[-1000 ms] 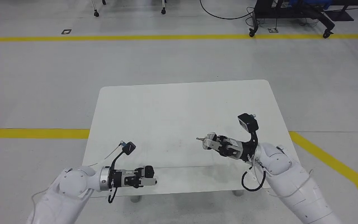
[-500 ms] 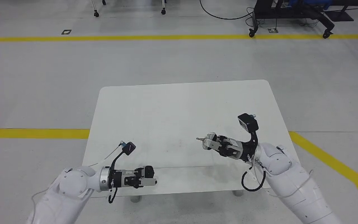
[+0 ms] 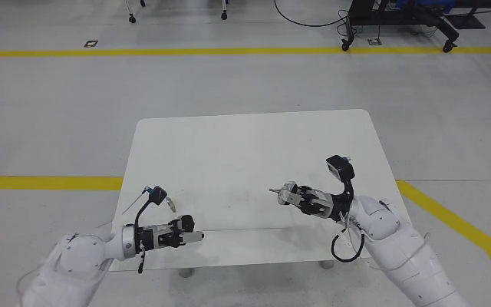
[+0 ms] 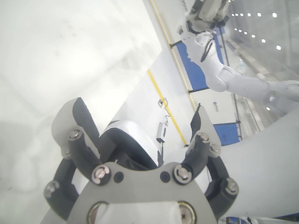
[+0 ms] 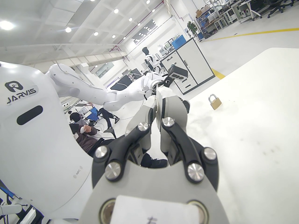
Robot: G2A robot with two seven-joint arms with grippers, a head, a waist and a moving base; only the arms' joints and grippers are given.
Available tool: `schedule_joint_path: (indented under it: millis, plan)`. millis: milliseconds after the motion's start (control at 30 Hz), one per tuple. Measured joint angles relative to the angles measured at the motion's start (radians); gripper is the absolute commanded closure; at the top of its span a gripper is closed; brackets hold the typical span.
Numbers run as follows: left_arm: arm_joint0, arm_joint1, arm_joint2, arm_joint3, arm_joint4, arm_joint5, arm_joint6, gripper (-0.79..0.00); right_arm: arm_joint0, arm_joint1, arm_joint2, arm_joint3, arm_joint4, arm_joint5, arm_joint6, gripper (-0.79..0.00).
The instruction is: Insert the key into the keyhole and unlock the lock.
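Observation:
A small brass padlock (image 5: 215, 102) lies on the white table (image 3: 245, 146) near its front left; from above the padlock (image 3: 169, 206) is a tiny speck beside my left wrist. My left gripper (image 3: 192, 236) hangs at the table's front edge, short of the padlock, and the left gripper (image 4: 140, 120) is open with nothing between its fingers. My right gripper (image 3: 284, 193) is over the table's front right part, pointing toward the left arm. The right gripper (image 5: 156, 99) is shut, and a thin key tip (image 3: 272, 190) sticks out of it.
Bare table top (image 5: 257, 129) lies between the two grippers. Yellow floor lines (image 3: 230, 51) run behind and beside the table. The right arm (image 4: 210, 8) shows far off in the left wrist view.
My left arm has pulled back toward the left, and its gripper now sits farther left along the front edge. The right arm has not moved.

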Motion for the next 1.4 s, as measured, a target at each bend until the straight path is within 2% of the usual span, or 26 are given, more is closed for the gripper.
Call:
schedule_joint_path:
  millis: [100,233,400,433,467,567,633,767,900,967,1133,1400]
  plan:
    - [0.044,0.012,-0.086,-0.066,0.079,0.095,0.043,-0.785,0.0,0.0,0.0,0.0,0.0,0.0,0.0,0.0]
    - [0.053,0.016,-0.119,-0.093,0.188,0.236,0.113,-0.785,0.0,0.0,0.0,0.0,0.0,0.0,0.0,0.0]
    - [0.017,0.008,-0.051,-0.083,0.347,0.422,0.199,-0.782,0.0,0.0,0.0,0.0,0.0,0.0,0.0,0.0]
    - [0.007,0.006,-0.032,-0.076,0.366,0.444,0.205,-0.677,0.0,0.0,0.0,0.0,0.0,0.0,0.0,0.0]
    - [-0.01,0.003,-0.007,-0.064,0.394,0.473,0.215,-0.61,0.0,0.0,0.0,0.0,0.0,0.0,0.0,0.0]
    - [-0.06,-0.007,0.056,-0.031,0.478,0.559,0.255,-0.471,0.0,0.0,0.0,0.0,0.0,0.0,0.0,0.0]
    - [-0.087,-0.012,0.092,-0.02,0.535,0.62,0.274,-0.449,0.0,0.0,0.0,0.0,0.0,0.0,0.0,0.0]
    - [-0.124,-0.024,0.149,-0.017,0.627,0.744,0.297,-0.471,0.0,0.0,0.0,0.0,0.0,0.0,0.0,0.0]
    - [-0.152,-0.032,0.182,-0.006,0.658,0.796,0.288,-0.456,0.0,0.0,0.0,0.0,0.0,0.0,0.0,0.0]
    - [-0.167,-0.037,0.2,0.005,0.677,0.816,0.289,-0.391,0.0,0.0,0.0,0.0,0.0,0.0,0.0,0.0]
    - [-0.211,-0.05,0.239,0.051,0.701,0.855,0.29,-0.391,0.0,0.0,0.0,0.0,0.0,0.0,0.0,0.0]
    - [-0.248,-0.066,0.277,0.097,0.705,0.864,0.265,-0.379,0.0,0.0,0.0,0.0,0.0,0.0,0.0,0.0]
